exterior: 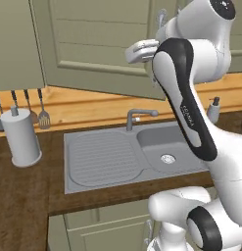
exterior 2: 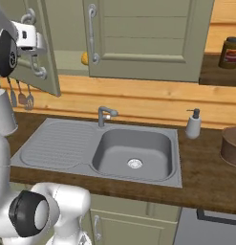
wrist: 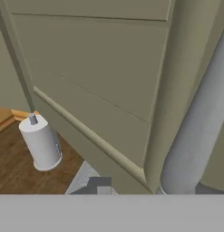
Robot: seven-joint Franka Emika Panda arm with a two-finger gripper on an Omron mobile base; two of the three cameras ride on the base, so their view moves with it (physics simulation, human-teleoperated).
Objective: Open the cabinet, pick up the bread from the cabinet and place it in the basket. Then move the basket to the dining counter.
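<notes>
The gripper (exterior 2: 37,60) is open at the grey handle (wrist: 199,127) of the cabinet's (exterior 2: 148,38) left door (exterior 2: 43,48), which stands swung open. The bread (exterior 2: 84,58) sits inside at the shelf's front edge. The basket (exterior 2: 231,145) rests at the counter's (exterior 2: 205,177) right end, beside the sink (exterior 2: 134,153).

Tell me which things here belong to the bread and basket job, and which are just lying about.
Job:
cabinet door, swung open
bread, inside the cabinet
basket, on the counter
claw, at the door handle

Lying about:
paper towel roll
soap dispenser
jar
hanging utensils
</notes>
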